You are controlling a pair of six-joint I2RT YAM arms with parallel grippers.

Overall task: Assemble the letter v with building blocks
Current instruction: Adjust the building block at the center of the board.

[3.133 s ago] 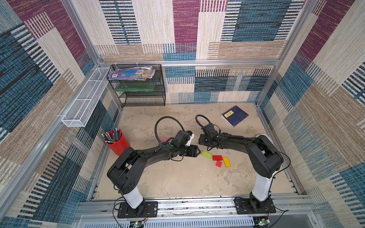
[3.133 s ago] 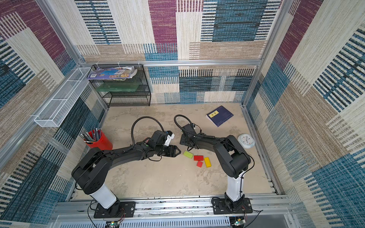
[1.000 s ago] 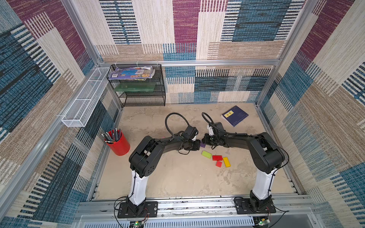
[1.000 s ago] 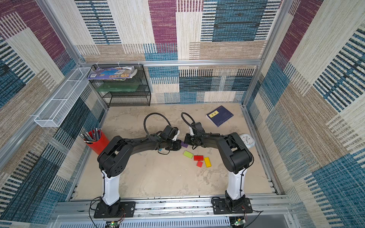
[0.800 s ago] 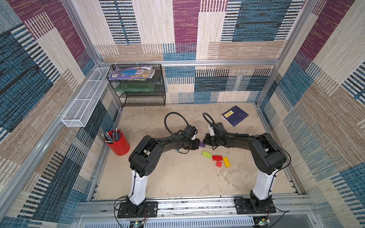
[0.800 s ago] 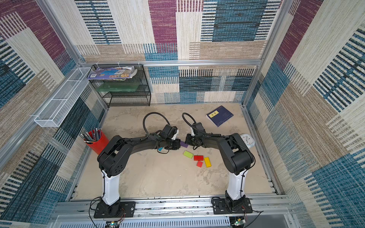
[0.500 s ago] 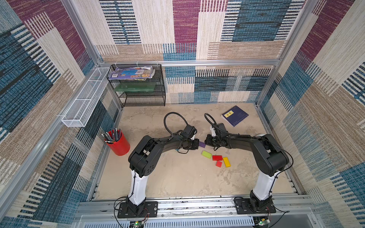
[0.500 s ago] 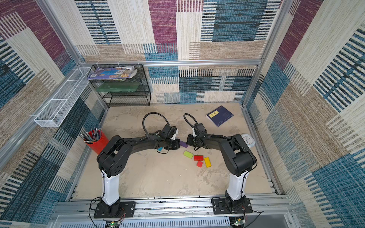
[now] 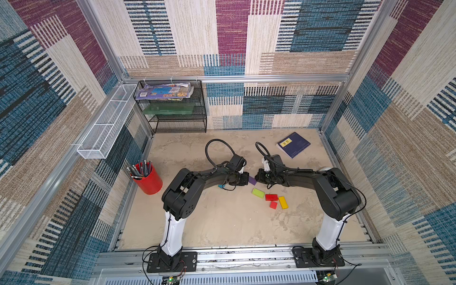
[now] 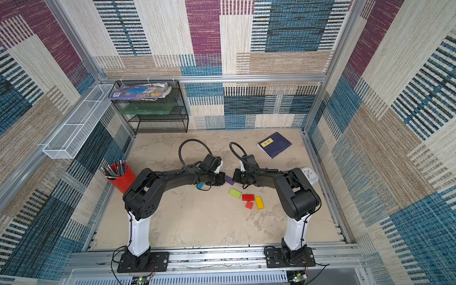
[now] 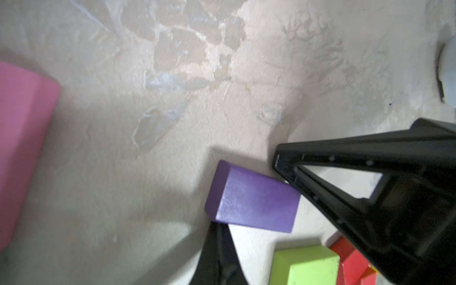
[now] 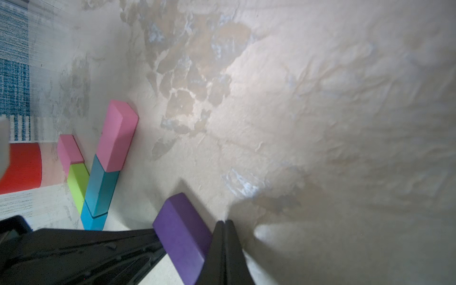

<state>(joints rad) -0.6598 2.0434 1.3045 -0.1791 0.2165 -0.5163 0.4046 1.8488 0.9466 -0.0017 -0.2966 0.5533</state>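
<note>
Though both had jaws fully shut, holding nothing, left gripper (image 11: 218,228) & right gripper (image 12: 224,225) tips touched the purple block (image 9: 252,180) lying btwn them; letter v (image 12: 98,167) sat nearby, not touching it.

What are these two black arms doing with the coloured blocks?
Two robot arms are laying out a letter V from blocks; a V of pink, lime and teal pieces already lies on the table. The left gripper and right gripper are both shut, one on each side of a flat-lying purple block, gripping nothing. A lime block, two red blocks and a yellow block lie loose nearby.
</note>
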